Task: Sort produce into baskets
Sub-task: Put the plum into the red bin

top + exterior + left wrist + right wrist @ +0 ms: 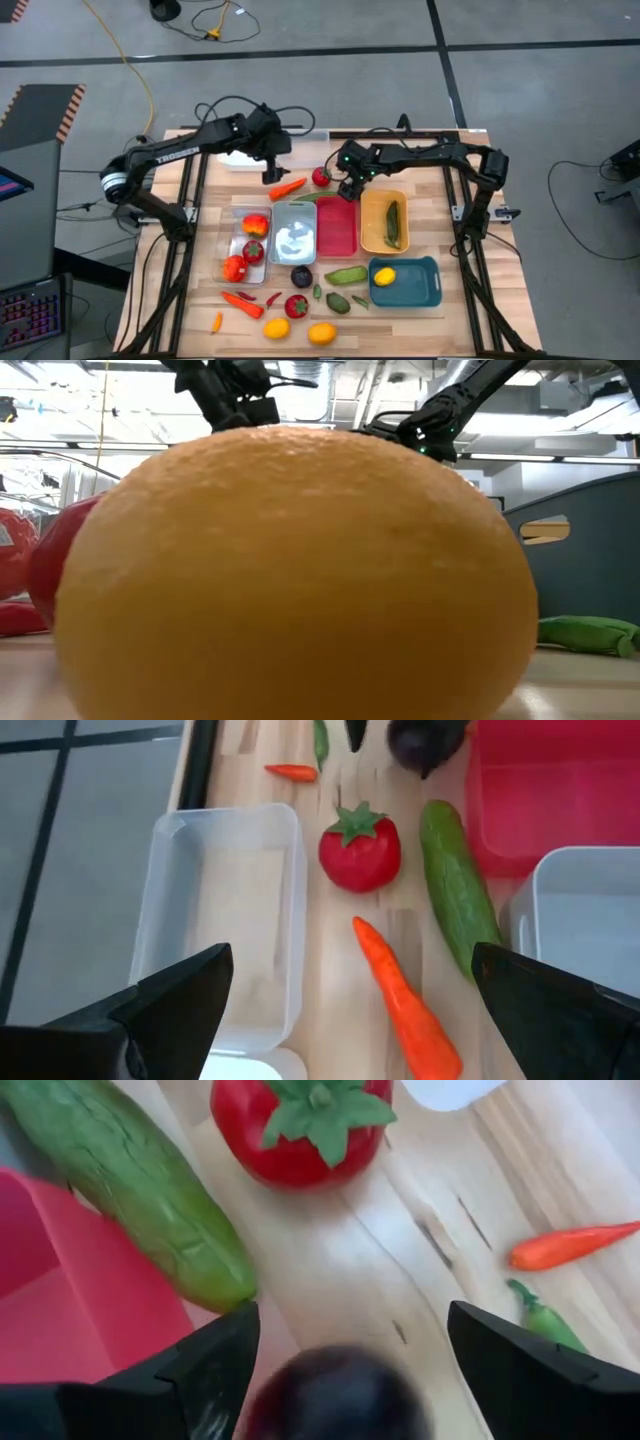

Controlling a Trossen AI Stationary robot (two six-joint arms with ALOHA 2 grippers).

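Produce is split between bins and bare table. Red tomato [321, 177], orange carrot [287, 187] and a green cucumber [455, 890] lie on the wood at the far side, just beyond the red bin [337, 226]. Right gripper [349, 188] hangs over that spot beside the tomato, fingers spread; right wrist view shows a dark round purple thing [340, 1395] low between them, blurred and cut off, contact cannot be told. Left gripper [272, 172] sits above the carrot's end, fingers wide apart, nothing between them; a clear bin [222, 920] lies under it, empty.

Yellow-orange bin [371, 225] holds 1 green pod [392, 223]. Teal bin [430, 289] holds 1 lemon [384, 276]. Silver-grey bin [293, 232] is next to the red one. Clear bin at left [237, 245] has red and orange pieces, shapes hard to make out.

Low view is blocked in the middle by 1 orange fruit [295, 575] close to the lens; red produce shows at left, the teal bin and a green pepper at right, arm parts and ceiling above it.
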